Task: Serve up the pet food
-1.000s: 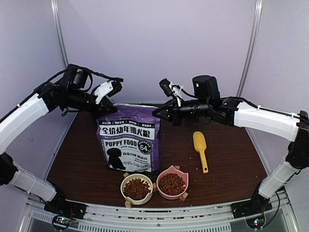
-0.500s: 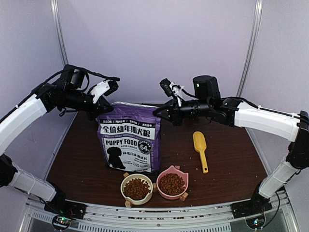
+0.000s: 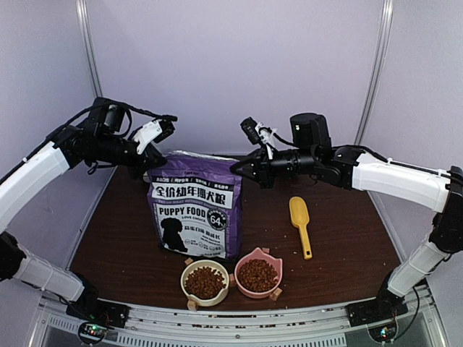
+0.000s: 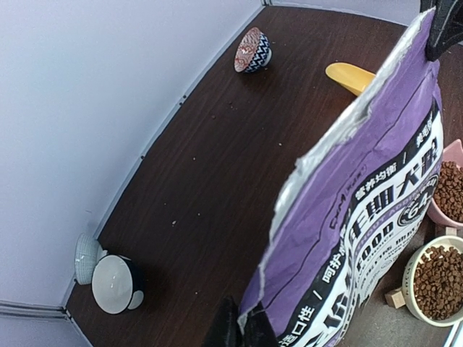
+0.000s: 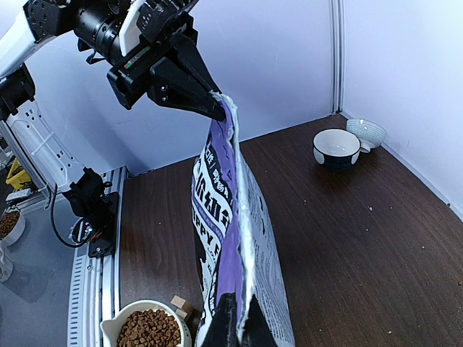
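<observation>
The purple bag (image 3: 195, 213) printed "PUPPY FOOD" stands upright on the brown table. My left gripper (image 3: 153, 160) is shut on its top left corner, and my right gripper (image 3: 241, 168) is shut on its top right corner. The left wrist view has the left gripper (image 4: 244, 329) pinching the bag (image 4: 362, 210) edge. In the right wrist view the right gripper (image 5: 239, 325) pinches the bag (image 5: 217, 210) mouth, which is pressed flat. Pet food (image 3: 205, 282) fills the cream bowl, and more fills the pink bowl (image 3: 258, 275) in front of the bag. A yellow scoop (image 3: 300, 220) lies to the right.
Behind the bag, a patterned bowl (image 4: 253, 49) stands upright at the far wall. A dark bowl with a white inside (image 4: 113, 283) and a small ribbed bowl (image 4: 85, 256) sit in the back left corner. Small wooden blocks (image 5: 179, 307) sit by the cream bowl.
My left gripper has drawn a little to the left with the bag's corner, and the bag's top edge is stretched straighter. The right arm has barely moved.
</observation>
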You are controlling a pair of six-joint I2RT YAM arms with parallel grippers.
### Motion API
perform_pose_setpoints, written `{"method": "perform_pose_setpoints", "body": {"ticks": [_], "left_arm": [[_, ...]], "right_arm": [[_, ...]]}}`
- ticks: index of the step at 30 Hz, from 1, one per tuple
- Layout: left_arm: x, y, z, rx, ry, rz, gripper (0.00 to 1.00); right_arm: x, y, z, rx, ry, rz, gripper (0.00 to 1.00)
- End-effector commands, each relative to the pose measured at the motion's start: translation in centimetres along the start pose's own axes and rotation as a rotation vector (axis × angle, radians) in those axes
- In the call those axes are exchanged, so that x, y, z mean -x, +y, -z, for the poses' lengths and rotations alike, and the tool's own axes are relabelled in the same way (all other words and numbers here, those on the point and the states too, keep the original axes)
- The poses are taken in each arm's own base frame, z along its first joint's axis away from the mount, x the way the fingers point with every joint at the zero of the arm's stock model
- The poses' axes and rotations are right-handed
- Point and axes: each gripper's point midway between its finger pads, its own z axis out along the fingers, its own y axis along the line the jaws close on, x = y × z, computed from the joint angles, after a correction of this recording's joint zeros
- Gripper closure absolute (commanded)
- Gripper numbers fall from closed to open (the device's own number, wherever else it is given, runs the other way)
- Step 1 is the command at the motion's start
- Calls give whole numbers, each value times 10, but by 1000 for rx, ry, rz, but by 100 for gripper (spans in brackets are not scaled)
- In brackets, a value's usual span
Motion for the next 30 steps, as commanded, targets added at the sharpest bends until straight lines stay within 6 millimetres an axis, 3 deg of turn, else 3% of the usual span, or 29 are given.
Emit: {"method": "perform_pose_setpoints", "body": {"ticks": [1,5,7,12,14,16,20,26,30], "left_arm": [[-23,35,8,154,75,48,91],[-26,37,7,163,80,53,89],[-26,36,7,157,81,52,99],[-29,41,8,178,92,54,100],[-31,44,10,194,96,62,88],[-32,45,11,200,95,63,84],[-31,46,12,198,88,64,100],[-29,46,14,201,74,64,100],[-21,42,17,182,38,62,89]], "right_arm": [[39,5,27,-21,-108,53,100],[39,6,27,-20,-110,53,100],[39,5,27,-21,-110,53,100],[39,5,28,-25,-109,52,100],[39,5,29,-25,-109,54,100],[38,4,29,-26,-108,53,100],[39,4,30,-28,-108,53,100],[39,3,32,-39,-108,54,100],[42,1,38,-59,-115,62,100]]}}
